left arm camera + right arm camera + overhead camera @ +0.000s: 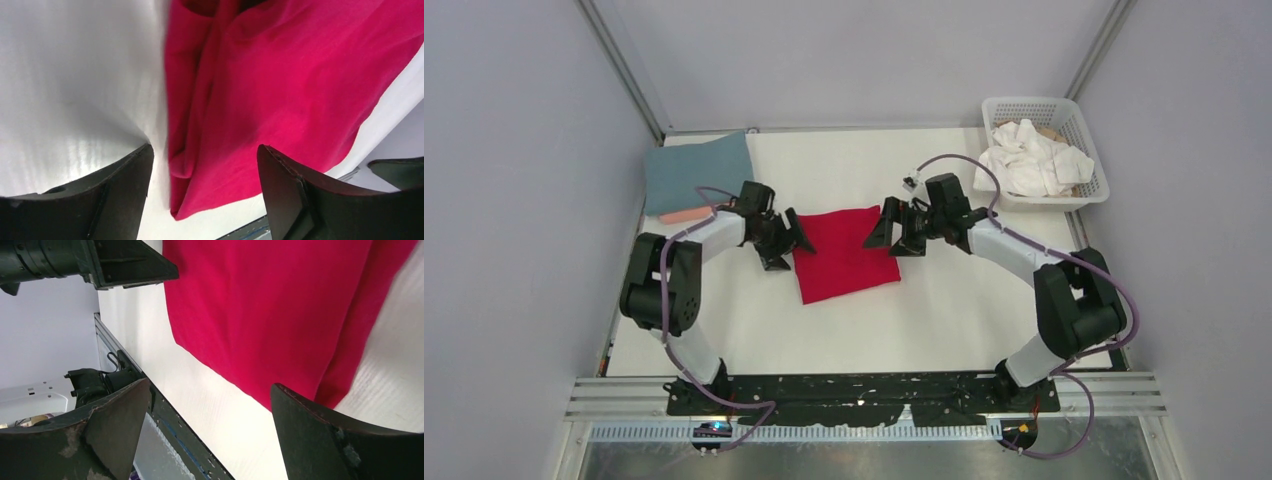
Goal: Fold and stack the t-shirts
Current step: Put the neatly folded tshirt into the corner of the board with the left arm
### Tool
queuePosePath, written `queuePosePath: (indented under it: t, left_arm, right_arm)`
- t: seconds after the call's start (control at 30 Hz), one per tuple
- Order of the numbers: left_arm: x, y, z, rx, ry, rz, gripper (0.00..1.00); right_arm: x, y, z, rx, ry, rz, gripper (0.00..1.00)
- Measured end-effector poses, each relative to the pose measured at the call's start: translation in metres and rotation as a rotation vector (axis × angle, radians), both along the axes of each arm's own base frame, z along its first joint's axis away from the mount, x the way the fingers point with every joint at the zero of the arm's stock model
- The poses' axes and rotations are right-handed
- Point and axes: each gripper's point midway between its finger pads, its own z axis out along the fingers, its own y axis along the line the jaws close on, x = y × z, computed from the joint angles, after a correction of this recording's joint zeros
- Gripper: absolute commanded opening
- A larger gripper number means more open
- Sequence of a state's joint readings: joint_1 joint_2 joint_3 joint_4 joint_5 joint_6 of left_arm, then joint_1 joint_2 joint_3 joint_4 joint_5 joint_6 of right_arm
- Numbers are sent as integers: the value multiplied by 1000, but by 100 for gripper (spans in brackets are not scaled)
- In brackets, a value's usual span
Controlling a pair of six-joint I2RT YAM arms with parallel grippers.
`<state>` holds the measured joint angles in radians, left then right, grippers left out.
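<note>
1. Red t-shirt [846, 252]: soft matte cotton, folded into a rough rectangle, flat at mid-table [964, 300], bunched in creases along its left edge.
2. Blue-grey t-shirt [699, 170]: folded, stacked on a salmon pink t-shirt [686, 214] at the far left corner.
3. White t-shirts [1029, 160]: crumpled in a plastic lattice basket [1084, 130], far right.
4. Left tool [790, 250]: dark tapered fingers spread wide, empty, straddling the red t-shirt's left edge.
5. Right tool [894, 238]: spread wide, gripping nothing, at the opposite edge.

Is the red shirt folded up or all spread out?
Folded. The red shirt lies as a small rectangle with no sleeves sticking out, and the left wrist view shows doubled layers along its edge.
</note>
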<state>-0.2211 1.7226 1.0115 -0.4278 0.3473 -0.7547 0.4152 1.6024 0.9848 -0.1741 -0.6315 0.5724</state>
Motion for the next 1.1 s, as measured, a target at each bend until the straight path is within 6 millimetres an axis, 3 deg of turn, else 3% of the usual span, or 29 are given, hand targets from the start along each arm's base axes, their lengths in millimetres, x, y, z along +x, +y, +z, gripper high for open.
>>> queuePosePath:
  t: [0.1, 0.23, 0.3, 0.33, 0.37, 0.47, 0.63, 0.9, 1.1]
  left_arm:
    - [0, -16, -2, -11, 2, -35, 66]
    - [5, -35, -6, -1, 19, -43, 47]
    - [8, -43, -9, 5, 30, -44, 27]
    - [9, -45, -10, 13, 34, -44, 8]
    - [10, -47, -13, 37, 41, -42, 0]
    - [15, -53, -15, 88, 61, -56, 0]
    - [45, -39, -4, 301, -4, -109, 0]
    - [149, 3, 78, 655, -306, -222, 0]
    - [194, 46, 112, 877, -414, -308, 0]
  right_arm:
    - [5, -12, 13, -1, -35, -39, 95]
    - [18, -40, 35, 3, -114, -126, 95]
    - [25, -57, 42, -9, -148, -179, 95]
    - [26, -64, 43, -15, -157, -196, 95]
    - [28, -73, 44, -26, -166, -221, 95]
    - [30, -91, 44, -52, -181, -267, 95]
    - [27, -101, 45, -82, -207, -283, 95]
    - [28, -108, 46, -117, -242, -288, 95]
    - [30, -116, 40, -170, -253, -305, 95]
